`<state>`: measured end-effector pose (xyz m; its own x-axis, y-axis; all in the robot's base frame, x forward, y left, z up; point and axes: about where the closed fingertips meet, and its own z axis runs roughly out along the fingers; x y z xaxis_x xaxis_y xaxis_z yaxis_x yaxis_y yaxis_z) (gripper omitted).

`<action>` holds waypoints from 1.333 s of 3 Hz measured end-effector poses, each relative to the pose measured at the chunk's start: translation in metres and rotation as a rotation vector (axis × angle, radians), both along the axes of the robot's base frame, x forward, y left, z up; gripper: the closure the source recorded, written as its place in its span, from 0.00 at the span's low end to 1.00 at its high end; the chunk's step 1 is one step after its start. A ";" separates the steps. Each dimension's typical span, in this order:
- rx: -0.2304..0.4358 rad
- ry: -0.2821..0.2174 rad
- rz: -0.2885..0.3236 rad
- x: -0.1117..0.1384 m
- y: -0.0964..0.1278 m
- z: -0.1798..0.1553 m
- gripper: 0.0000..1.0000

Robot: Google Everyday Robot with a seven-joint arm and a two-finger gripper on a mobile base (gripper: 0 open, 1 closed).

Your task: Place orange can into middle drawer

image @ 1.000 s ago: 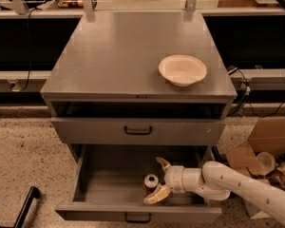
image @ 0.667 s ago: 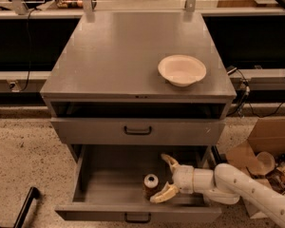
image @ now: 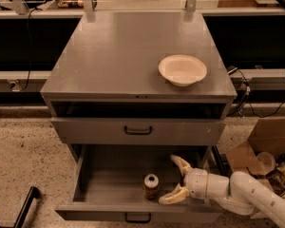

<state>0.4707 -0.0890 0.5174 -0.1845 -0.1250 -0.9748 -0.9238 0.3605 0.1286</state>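
Observation:
The orange can (image: 151, 186) stands upright on the floor of the middle drawer (image: 109, 180), near the front wall and a little right of centre. The drawer is pulled out wide, with its dark bar handle (image: 137, 217) at the bottom edge. My gripper (image: 173, 180) is inside the drawer just right of the can, open, with its pale fingers (image: 181, 163) spread apart. It does not touch the can and holds nothing. My white arm (image: 247, 194) reaches in from the right.
A twin grey drawer (image: 137, 131) above is shut, showing only its front panel. A white bowl (image: 182, 70) sits on the cabinet top at the right. An open cardboard box (image: 263, 148) with clutter stands on the floor at the right. A dark bar (image: 26, 205) lies at lower left.
My gripper has drawn back to the right, away from the can. The can stays upright in the same spot in the drawer.

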 end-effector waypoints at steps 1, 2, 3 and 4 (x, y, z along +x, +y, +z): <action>0.004 -0.017 0.015 -0.003 0.001 0.002 0.00; -0.039 -0.101 0.066 -0.023 0.007 0.039 0.00; -0.163 -0.181 0.080 -0.050 0.021 0.081 0.00; -0.289 -0.150 0.097 -0.072 0.045 0.108 0.00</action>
<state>0.3988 -0.0438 0.6254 -0.0153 -0.4101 -0.9119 -0.9564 0.2719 -0.1063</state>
